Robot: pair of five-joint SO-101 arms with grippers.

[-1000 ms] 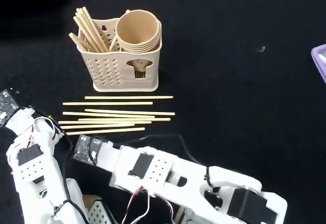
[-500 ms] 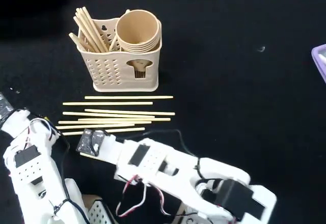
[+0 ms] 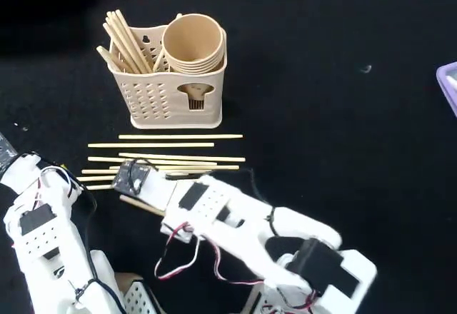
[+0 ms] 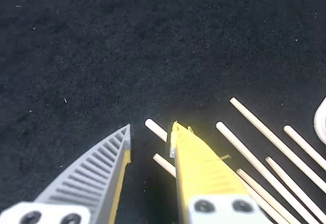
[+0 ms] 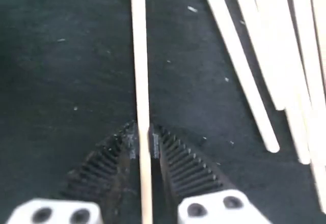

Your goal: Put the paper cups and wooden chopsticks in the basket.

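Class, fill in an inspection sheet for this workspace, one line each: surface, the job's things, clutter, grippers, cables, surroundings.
Surface: black table with a few pale specks.
Job's things: basket holds stacked paper cups and a bundle of chopsticks; loose chopsticks lie on the table in front of it.
Clutter: purple object at the table's edge.
Grippers: right gripper shut on one chopstick; left gripper open, by the chopstick ends.
Cables: red, white and black wires along the arms.
Surroundings: dark items beyond the far edge, too unclear to name.
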